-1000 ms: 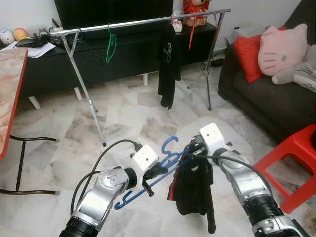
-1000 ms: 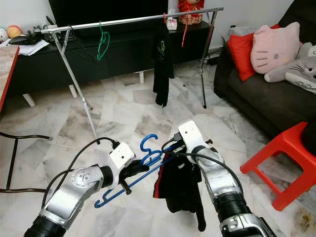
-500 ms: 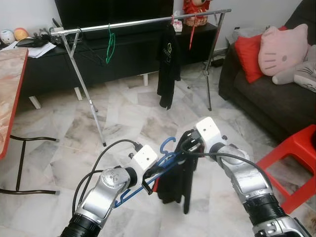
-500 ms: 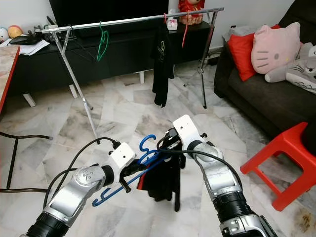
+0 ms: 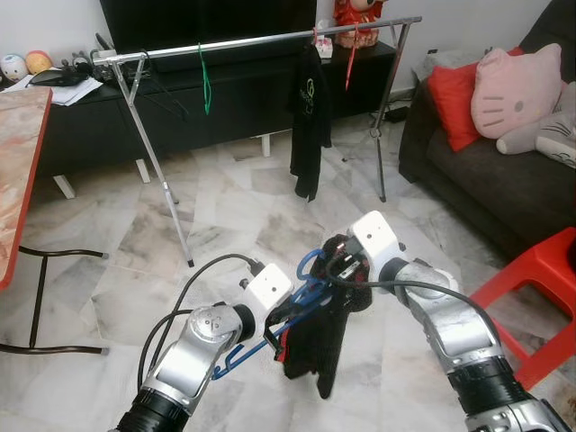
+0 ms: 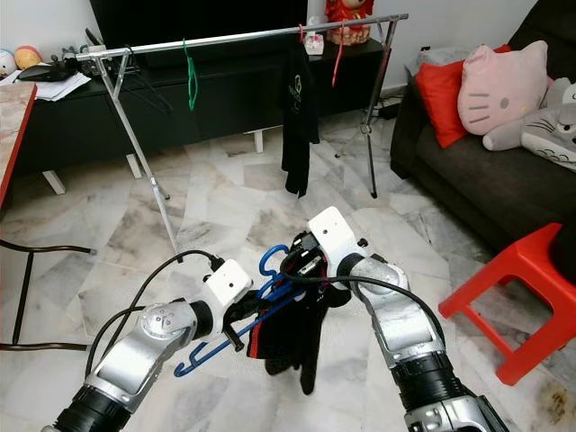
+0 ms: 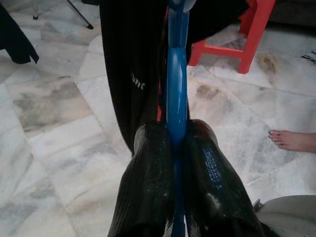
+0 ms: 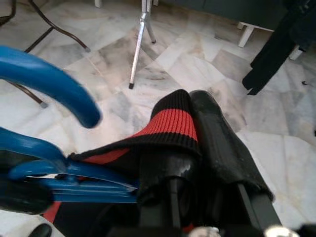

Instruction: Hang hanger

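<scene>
At far left, a red-edged table (image 5: 20, 171) borders the marble floor; behind it, a long silver clothes rail on angled legs (image 5: 261, 40) spans the room, carrying a green hanger (image 5: 206, 79) and a black shirt (image 5: 309, 117). In the foreground, the left gripper (image 5: 277, 321) is pressed together on the lower bar of the blue plastic hanger (image 5: 306, 281), which is held low over the floor, well apart from the rail. Over it drapes a black garment with a red-striped ribbed collar (image 5: 317, 337). The right gripper (image 5: 337, 263) pinches that collar near the hook. The hanger appears light, stiff and smooth; the cloth is limp and may slide off. Grip the rigid frame near the hook. A red plastic stool (image 5: 533, 297) and dark sofa (image 5: 486, 171) stand at right.
</scene>
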Motion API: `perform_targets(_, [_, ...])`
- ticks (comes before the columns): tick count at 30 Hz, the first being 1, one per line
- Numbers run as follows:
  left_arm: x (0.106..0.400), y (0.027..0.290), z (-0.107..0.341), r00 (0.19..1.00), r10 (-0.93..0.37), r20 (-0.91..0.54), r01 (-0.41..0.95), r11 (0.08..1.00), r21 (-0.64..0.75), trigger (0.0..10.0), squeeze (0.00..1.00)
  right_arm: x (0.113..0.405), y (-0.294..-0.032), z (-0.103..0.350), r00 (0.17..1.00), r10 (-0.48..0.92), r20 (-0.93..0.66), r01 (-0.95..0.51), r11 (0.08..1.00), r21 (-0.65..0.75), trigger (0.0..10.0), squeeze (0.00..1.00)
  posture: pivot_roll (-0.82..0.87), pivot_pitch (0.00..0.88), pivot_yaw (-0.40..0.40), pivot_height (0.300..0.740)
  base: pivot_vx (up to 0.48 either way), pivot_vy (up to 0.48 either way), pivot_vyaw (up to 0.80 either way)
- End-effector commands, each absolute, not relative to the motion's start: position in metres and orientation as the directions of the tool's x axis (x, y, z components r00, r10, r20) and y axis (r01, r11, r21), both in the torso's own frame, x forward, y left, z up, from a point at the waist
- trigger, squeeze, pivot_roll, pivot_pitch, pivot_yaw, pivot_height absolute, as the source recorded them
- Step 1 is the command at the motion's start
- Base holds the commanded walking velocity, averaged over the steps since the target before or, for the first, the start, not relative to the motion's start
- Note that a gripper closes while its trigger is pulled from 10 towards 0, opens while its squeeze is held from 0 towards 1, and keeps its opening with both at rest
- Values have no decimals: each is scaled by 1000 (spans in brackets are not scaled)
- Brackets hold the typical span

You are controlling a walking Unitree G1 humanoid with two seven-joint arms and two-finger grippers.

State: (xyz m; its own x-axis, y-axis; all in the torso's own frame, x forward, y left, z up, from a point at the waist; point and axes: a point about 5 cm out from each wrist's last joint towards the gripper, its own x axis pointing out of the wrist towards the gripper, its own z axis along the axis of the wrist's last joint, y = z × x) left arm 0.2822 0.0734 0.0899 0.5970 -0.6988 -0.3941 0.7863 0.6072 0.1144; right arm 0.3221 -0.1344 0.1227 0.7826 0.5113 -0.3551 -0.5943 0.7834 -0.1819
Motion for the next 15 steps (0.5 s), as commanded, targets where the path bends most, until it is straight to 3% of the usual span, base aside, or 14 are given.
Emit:
perform_targets(1, [284, 72, 92, 597, -703, -387, 787, 606, 115, 10000, 0, 322, -129, 133, 782, 541, -310, -609, 770, -192, 10000, 0, -96, 0, -45, 740, 0, 0, 0])
perform_targets(15, [284, 72, 92, 597, -703, -387, 787, 606, 115, 10000, 0, 322, -129, 133, 782, 541, -310, -609, 770, -192, 10000, 0, -96, 0, -45, 740, 0, 0, 0])
